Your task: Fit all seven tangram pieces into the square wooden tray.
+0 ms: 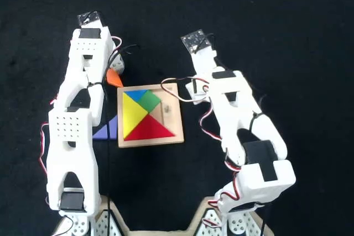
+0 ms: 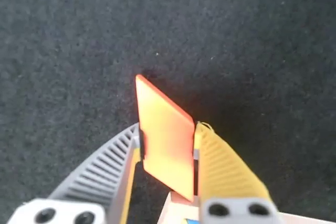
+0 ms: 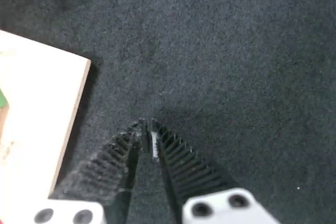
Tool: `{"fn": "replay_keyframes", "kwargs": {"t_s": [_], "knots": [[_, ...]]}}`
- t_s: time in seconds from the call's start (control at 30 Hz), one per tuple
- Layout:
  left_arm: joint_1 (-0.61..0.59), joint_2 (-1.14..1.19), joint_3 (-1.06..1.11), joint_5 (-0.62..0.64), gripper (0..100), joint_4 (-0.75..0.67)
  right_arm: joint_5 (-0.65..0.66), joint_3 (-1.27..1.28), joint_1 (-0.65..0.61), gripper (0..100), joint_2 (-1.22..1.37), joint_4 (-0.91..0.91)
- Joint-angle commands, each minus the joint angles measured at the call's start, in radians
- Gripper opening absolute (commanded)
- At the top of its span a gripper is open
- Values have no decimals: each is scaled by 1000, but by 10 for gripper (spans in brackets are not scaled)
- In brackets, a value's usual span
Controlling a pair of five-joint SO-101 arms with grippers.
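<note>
— Left hand (image 2: 167,129)?
— Clamped on a flat orange parallelogram piece (image 2: 165,140), just off the far-left corner of the square wooden tray (image 1: 172,115).
— Right hand (image 3: 146,129)?
— Pinched together on nothing, over the black tabletop (image 3: 236,51) beside the tray.
— Inside the tray?
— Yellow triangle (image 1: 133,115), red triangle (image 1: 152,130), blue piece (image 1: 137,94), green piece (image 1: 150,101).
— Outside?
— Purple piece (image 1: 107,130), left of it.

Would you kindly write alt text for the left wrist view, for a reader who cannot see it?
The left end effector is closed on a flat orange piece, gripping it by two opposite edges so that one pointed corner sticks out past the fingertips. Behind it lies plain black cloth.
</note>
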Motion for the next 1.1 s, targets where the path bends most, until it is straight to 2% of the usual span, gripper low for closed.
{"fn": "replay_keyframes", "kwargs": {"t_s": [0.0, 0.13, 0.2, 0.33, 0.47, 0.57, 0.7, 0.93, 1.07], "knots": [[1, -91, -168, -11, 29, 167, 5, -28, 28, 11, -16, 5], [22, -186, -367, -17, 29, 354, -3, -41, 57, 11, -28, 5], [56, -221, -383, -37, 29, 376, -5, -41, 75, 11, -39, 3], [151, -292, -163, -60, 29, 374, -77, -42, 117, 11, -56, -3], [298, -368, 91, -48, 29, 361, -118, -44, 160, 11, -65, -25], [380, -440, 209, 11, 29, 301, -126, -44, 161, 11, -64, -29], [444, -506, 397, 18, 29, 149, -124, -44, 161, 11, -64, -29], [476, -563, 746, -71, 29, -144, -123, -44, 161, 11, -64, -29], [492, -608, 786, -64, 29, -196, -123, -44, 158, 11, -64, -29]]}}
